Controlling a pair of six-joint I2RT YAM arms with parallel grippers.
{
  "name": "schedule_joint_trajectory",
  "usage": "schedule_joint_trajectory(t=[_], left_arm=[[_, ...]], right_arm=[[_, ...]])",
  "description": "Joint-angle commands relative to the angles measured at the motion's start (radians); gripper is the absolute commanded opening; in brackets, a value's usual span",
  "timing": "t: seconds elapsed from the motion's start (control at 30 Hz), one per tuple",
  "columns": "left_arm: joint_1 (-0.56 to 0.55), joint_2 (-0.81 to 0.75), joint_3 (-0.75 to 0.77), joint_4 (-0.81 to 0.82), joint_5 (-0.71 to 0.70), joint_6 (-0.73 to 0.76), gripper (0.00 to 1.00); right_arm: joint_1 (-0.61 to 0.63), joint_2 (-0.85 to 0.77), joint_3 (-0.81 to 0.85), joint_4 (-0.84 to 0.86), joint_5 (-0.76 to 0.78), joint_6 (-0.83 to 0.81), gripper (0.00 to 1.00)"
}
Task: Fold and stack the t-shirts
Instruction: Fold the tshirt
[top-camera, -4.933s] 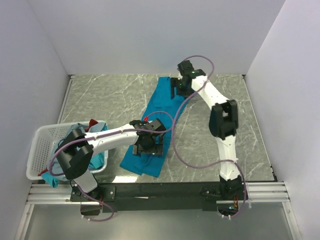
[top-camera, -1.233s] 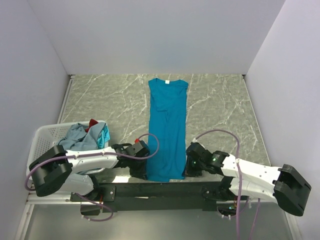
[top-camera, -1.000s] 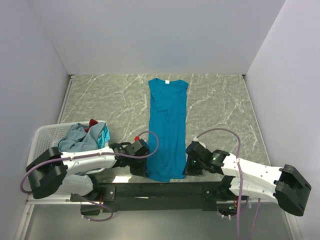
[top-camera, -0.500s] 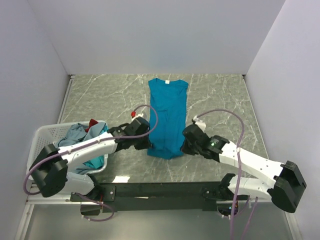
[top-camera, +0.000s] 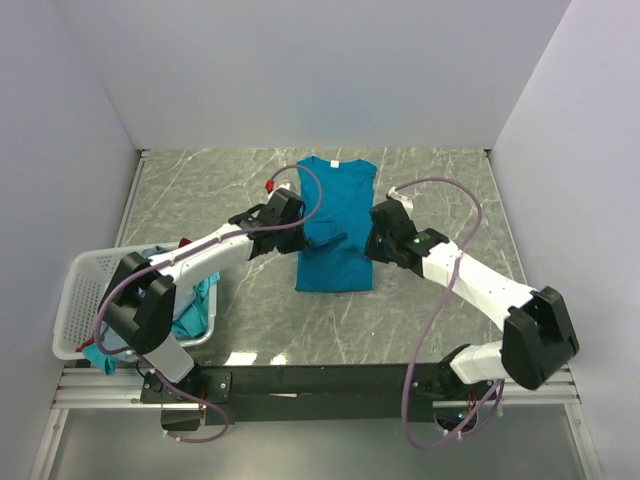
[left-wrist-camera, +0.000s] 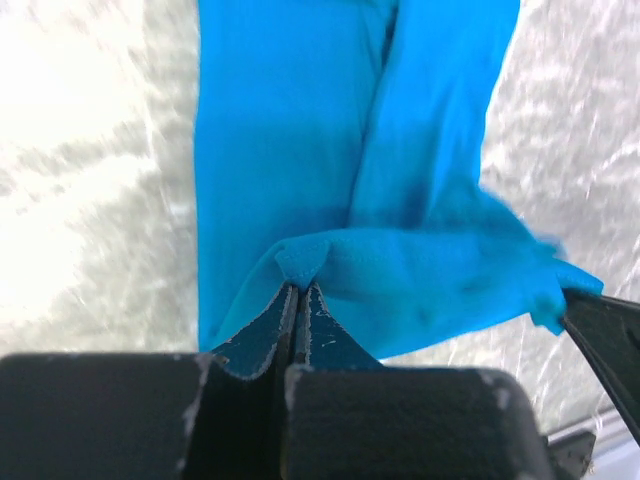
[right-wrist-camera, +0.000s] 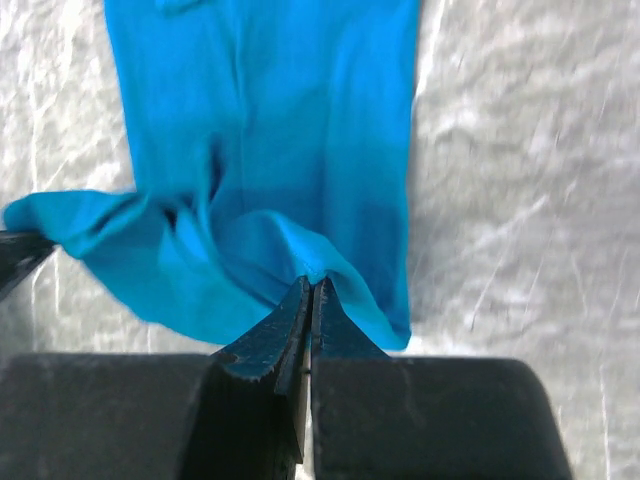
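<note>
On the marble table (top-camera: 200, 190), the bright teal-blue t-shirt (top-camera: 338, 190) lies with its long axis running near to far, collar at the far end. The left gripper (top-camera: 297, 232) and right gripper (top-camera: 377, 238) are each clamped on a hem corner. The raised hem spans between them, and the collar lies straight ahead, about equally far from both.

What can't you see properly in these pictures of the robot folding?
- Top view: clothes in the basket, mostly covered by the left arm; how many is unclear.
- Left wrist view: the blue t-shirt runs off the top edge; its right corner is blurred.
- Right wrist view: the shirt's far end is cut off too.
</note>
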Motion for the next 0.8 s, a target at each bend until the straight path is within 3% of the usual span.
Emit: schedule_joint_trajectory(t=[0.0,0.53,0.67,0.77], left_arm=[[0.032,0.030,0.071,0.018,-0.021,0.052,0.01],[0.120,0.241,0.255,-0.003,0.014,0.128,0.01],[0.126,0.279,0.285,-0.009,0.026,0.149,0.08],[0.130,0.305,0.300,-0.010,0.045,0.155,0.17]], right_arm=[[-0.047,0.060,0.081,0.048,-0.021,-0.072,0.00],[-0.150,0.334,0.273,0.070,-0.087,-0.119,0.00],[-0.169,0.377,0.298,0.074,-0.106,-0.122,0.01],[-0.184,0.417,0.315,0.088,-0.124,-0.136,0.11]])
